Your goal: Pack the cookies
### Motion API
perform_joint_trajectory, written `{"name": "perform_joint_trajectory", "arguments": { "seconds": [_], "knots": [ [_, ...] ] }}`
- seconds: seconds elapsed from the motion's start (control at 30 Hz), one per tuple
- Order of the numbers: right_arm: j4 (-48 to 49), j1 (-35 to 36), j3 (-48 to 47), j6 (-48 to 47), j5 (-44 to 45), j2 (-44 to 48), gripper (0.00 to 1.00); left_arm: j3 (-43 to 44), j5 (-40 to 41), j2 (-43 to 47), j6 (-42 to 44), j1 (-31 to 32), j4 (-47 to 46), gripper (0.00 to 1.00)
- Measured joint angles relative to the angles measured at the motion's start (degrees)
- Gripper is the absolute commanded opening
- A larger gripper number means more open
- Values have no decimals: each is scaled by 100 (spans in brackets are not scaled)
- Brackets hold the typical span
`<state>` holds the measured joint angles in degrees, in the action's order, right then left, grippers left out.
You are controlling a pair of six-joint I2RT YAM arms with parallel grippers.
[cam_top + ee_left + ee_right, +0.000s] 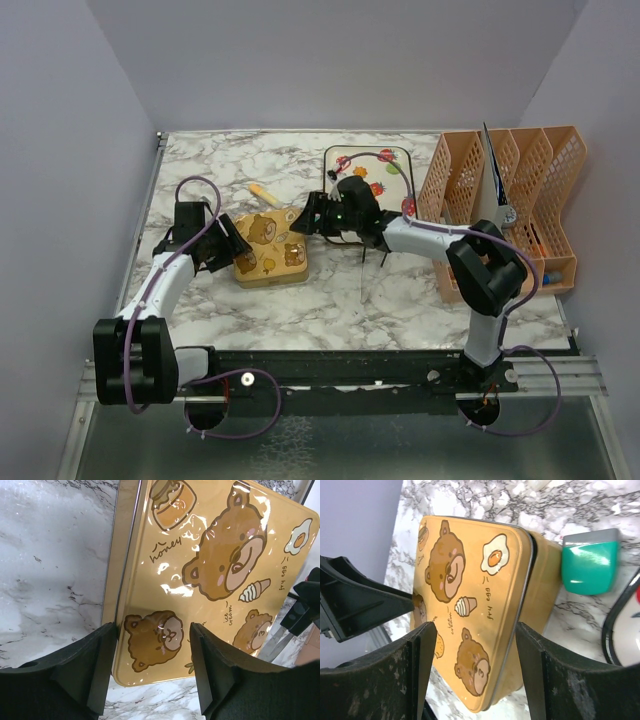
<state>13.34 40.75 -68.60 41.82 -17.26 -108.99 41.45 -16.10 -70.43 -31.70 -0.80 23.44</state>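
Observation:
No cookies show in any view. A yellow tin with brown bear prints lies on the marble, its lid on and sitting slightly askew. My left gripper is open at the tin's left side. In the left wrist view its jaws straddle a corner of the lid without gripping it. My right gripper is open at the tin's far right corner. In the right wrist view it straddles the tin, with nothing held.
A white tray with strawberry prints lies behind the right gripper. An orange file rack stands at the right. A small yellow piece lies behind the tin. A teal block sits beside the tin. Walls close in the table.

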Motion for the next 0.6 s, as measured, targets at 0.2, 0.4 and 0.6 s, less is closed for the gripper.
{"name": "perform_joint_trajectory", "arguments": {
  "seconds": [0.2,0.4,0.6],
  "knots": [
    [-367,0,61,-426,181,313,68,2,-2,-15,-22,0,-13,66],
    [-398,2,533,-592,-17,614,62,7,-2,-26,-44,0,-20,66],
    [-382,2,1001,-577,-459,640,57,22,-2,-59,-70,0,-24,67]
  ]
}}
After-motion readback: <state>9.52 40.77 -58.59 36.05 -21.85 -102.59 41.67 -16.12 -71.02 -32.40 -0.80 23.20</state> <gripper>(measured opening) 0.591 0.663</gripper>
